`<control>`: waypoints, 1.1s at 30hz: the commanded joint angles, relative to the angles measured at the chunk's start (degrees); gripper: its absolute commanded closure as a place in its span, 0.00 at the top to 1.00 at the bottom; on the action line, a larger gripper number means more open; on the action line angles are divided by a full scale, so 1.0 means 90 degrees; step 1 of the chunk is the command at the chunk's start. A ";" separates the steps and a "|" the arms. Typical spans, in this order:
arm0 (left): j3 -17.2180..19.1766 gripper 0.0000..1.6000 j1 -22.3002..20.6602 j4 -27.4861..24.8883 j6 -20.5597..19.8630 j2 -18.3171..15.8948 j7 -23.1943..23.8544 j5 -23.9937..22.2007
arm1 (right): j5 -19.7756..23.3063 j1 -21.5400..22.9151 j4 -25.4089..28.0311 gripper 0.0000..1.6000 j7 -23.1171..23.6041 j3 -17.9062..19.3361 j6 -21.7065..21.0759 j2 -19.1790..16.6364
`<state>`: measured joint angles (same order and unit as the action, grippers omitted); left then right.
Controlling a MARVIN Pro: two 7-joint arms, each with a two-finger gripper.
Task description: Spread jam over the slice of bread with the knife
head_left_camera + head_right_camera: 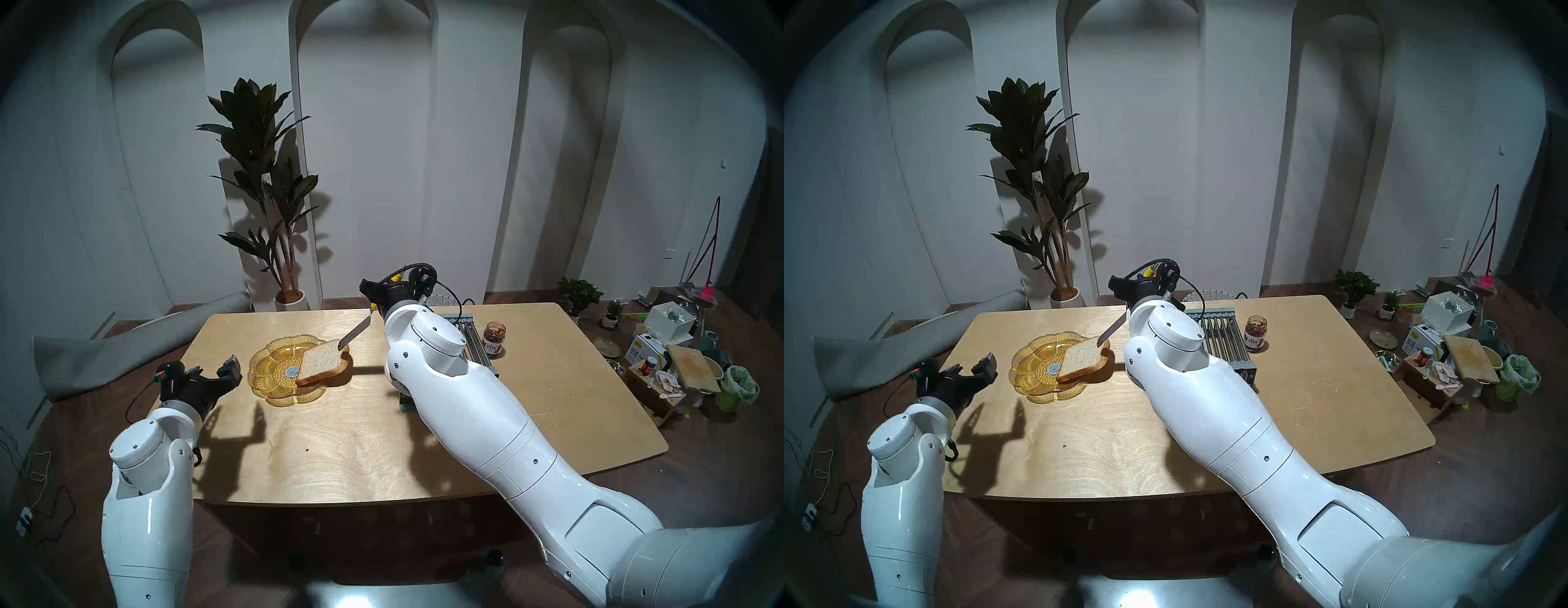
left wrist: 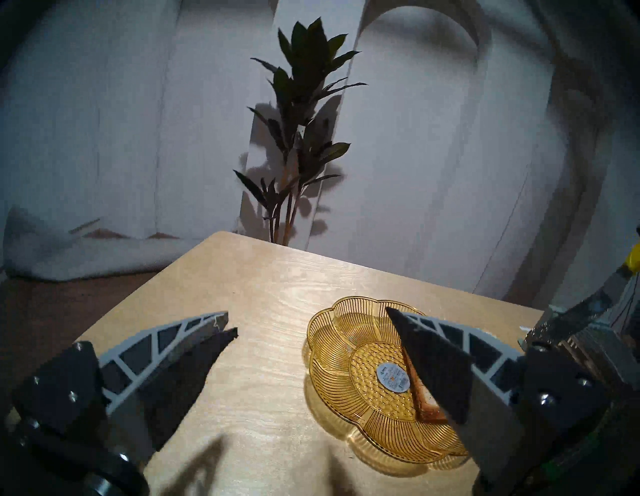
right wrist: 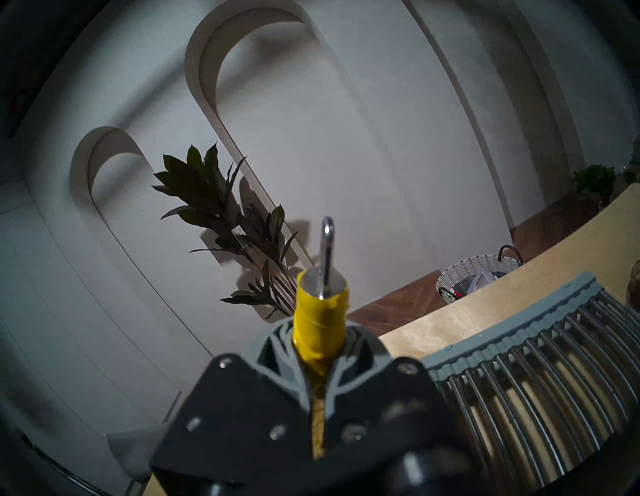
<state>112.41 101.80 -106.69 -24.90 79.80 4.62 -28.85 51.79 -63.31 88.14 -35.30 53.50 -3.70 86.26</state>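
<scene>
The slice of bread (image 1: 320,363) (image 1: 1081,361) lies tilted on the right rim of an amber glass plate (image 1: 271,369) (image 1: 1030,369), its top face pale and speckled. My right gripper (image 1: 373,302) (image 3: 318,350) is shut on the yellow handle of the knife (image 1: 354,333) (image 1: 1110,330) (image 3: 320,318). The grey blade slants down and its tip touches the bread's far right corner. The jam (image 1: 494,337) (image 1: 1256,333) sits in an open jar to the right of the arm. My left gripper (image 1: 212,373) (image 2: 308,318) hangs open just left of the plate, holding nothing.
A grey rack with metal bars (image 1: 475,344) (image 3: 519,381) stands between my right arm and the jar. A white woven basket (image 3: 474,277) sits on the floor behind the table, near a tall potted plant (image 1: 259,178). Boxes and clutter (image 1: 670,361) crowd the floor at the right.
</scene>
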 commanded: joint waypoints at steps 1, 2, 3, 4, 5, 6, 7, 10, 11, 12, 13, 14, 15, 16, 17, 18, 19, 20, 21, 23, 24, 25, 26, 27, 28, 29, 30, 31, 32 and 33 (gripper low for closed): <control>0.0261 1.00 -0.0429 0.0000 -0.0662 -0.0109 0.0028 -0.0657 | 0.0488 -0.0073 -0.0044 0.00 0.0640 0.0289 0.0630 0.0146; 0.0321 1.00 -0.0482 -0.0007 -0.1002 -0.0104 0.0038 -0.0753 | 0.0568 -0.0098 -0.0098 0.00 0.0945 0.0328 0.0797 0.0121; 0.0308 1.00 -0.0489 0.0063 -0.1039 -0.0141 0.0070 -0.0825 | 0.0635 -0.0102 -0.0089 0.00 0.0962 0.0340 0.0864 0.0100; 0.0311 1.00 -0.0516 0.0112 -0.1158 -0.0172 0.0078 -0.0888 | 0.0743 -0.0103 -0.0094 0.00 0.1039 0.0352 0.0935 0.0072; 0.0292 1.00 -0.0542 0.0188 -0.1256 -0.0219 0.0112 -0.0905 | 0.0844 -0.0115 -0.0079 0.00 0.1116 0.0376 0.0983 0.0038; 0.0276 1.00 -0.0594 0.0272 -0.1396 -0.0256 0.0114 -0.0928 | 0.0909 -0.0120 -0.0095 0.00 0.1227 0.0397 0.1044 0.0006; 0.0252 1.00 -0.0633 0.0340 -0.1477 -0.0306 0.0124 -0.0938 | 0.1040 -0.0129 -0.0120 0.00 0.1412 0.0431 0.1085 -0.0024; 0.0219 1.00 -0.0775 0.0500 -0.1681 -0.0379 0.0145 -0.0996 | 0.1239 -0.0107 -0.0182 0.00 0.1648 0.0435 0.1200 -0.0126; 0.0212 1.00 -0.0833 0.0556 -0.1742 -0.0394 0.0140 -0.1010 | 0.1286 -0.0100 -0.0208 0.00 0.1727 0.0428 0.1240 -0.0159; 0.0215 1.00 -0.0890 0.0629 -0.1790 -0.0439 0.0210 -0.1052 | 0.1324 -0.0098 -0.0233 0.00 0.1849 0.0429 0.1271 -0.0192; 0.0200 1.00 -0.0951 0.0687 -0.1866 -0.0487 0.0205 -0.1050 | 0.1386 -0.0106 -0.0275 0.00 0.2032 0.0450 0.1297 -0.0216; 0.0201 1.00 -0.1027 0.0749 -0.1887 -0.0514 0.0192 -0.1049 | 0.1420 -0.0085 -0.0271 0.00 0.1977 0.0430 0.1310 -0.0243; 0.0206 1.00 -0.1073 0.0797 -0.1886 -0.0551 0.0241 -0.1068 | 0.1444 -0.0091 -0.0308 0.00 0.2146 0.0462 0.1313 -0.0250; 0.0218 1.00 -0.1115 0.0819 -0.1903 -0.0598 0.0299 -0.1097 | 0.1455 -0.0083 -0.0339 0.00 0.2224 0.0473 0.1316 -0.0262; 0.0204 1.00 -0.1156 0.0845 -0.1941 -0.0664 0.0322 -0.1087 | 0.1482 -0.0073 -0.0386 0.00 0.2339 0.0482 0.1328 -0.0277; 0.0202 1.00 -0.1214 0.0882 -0.1991 -0.0702 0.0336 -0.1101 | 0.1519 -0.0063 -0.0432 0.00 0.2438 0.0489 0.1323 -0.0287; 0.0191 1.00 -0.1266 0.0924 -0.2043 -0.0756 0.0351 -0.1105 | 0.1547 -0.0054 -0.0486 0.00 0.2551 0.0499 0.1331 -0.0292; 0.0150 1.00 -0.1289 0.0955 -0.2085 -0.0852 0.0386 -0.1073 | 0.1553 -0.0050 -0.0531 0.00 0.2641 0.0507 0.1337 -0.0290; 0.0149 1.00 -0.1331 0.1011 -0.2122 -0.0888 0.0446 -0.1110 | 0.1583 -0.0041 -0.0568 0.00 0.2715 0.0506 0.1352 -0.0291; 0.0096 1.00 -0.1412 0.1140 -0.2215 -0.1002 0.0478 -0.1090 | 0.1634 -0.0042 -0.0635 0.00 0.2912 0.0518 0.1377 -0.0280; 0.0063 1.00 -0.1459 0.1226 -0.2285 -0.1058 0.0507 -0.1097 | 0.1650 -0.0047 -0.0654 0.00 0.3009 0.0517 0.1396 -0.0273; 0.0035 1.00 -0.1501 0.1310 -0.2325 -0.1099 0.0553 -0.1115 | 0.1669 -0.0045 -0.0680 0.00 0.3092 0.0515 0.1414 -0.0268; -0.0010 1.00 -0.1535 0.1405 -0.2383 -0.1149 0.0596 -0.1124 | 0.1679 -0.0047 -0.0700 0.00 0.3143 0.0511 0.1432 -0.0259; -0.0062 1.00 -0.1554 0.1476 -0.2395 -0.1195 0.0636 -0.1109 | 0.1687 -0.0048 -0.0721 0.00 0.3190 0.0508 0.1448 -0.0251; -0.0125 1.00 -0.1581 0.1565 -0.2446 -0.1248 0.0696 -0.1114 | 0.1700 -0.0051 -0.0750 0.00 0.3237 0.0506 0.1468 -0.0237; -0.0163 1.00 -0.1611 0.1643 -0.2447 -0.1265 0.0736 -0.1120 | 0.1712 -0.0051 -0.0778 0.00 0.3297 0.0503 0.1487 -0.0228; -0.0212 1.00 -0.1639 0.1720 -0.2463 -0.1295 0.0758 -0.1108 | 0.1718 -0.0056 -0.0801 0.00 0.3335 0.0499 0.1509 -0.0216; -0.0239 1.00 -0.1668 0.1793 -0.2464 -0.1312 0.0799 -0.1121 | 0.1725 -0.0059 -0.0820 0.00 0.3368 0.0497 0.1525 -0.0207; -0.0279 1.00 -0.1699 0.1868 -0.2464 -0.1347 0.0837 -0.1117 | 0.1740 -0.0064 -0.0848 0.00 0.3393 0.0498 0.1548 -0.0189; -0.0303 1.00 -0.1726 0.1929 -0.2465 -0.1365 0.0869 -0.1123 | 0.1742 -0.0066 -0.0864 0.00 0.3404 0.0496 0.1563 -0.0180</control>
<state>111.20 90.03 -91.56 -46.81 70.88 9.83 -38.95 67.20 -64.84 80.29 -7.74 57.98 8.71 83.33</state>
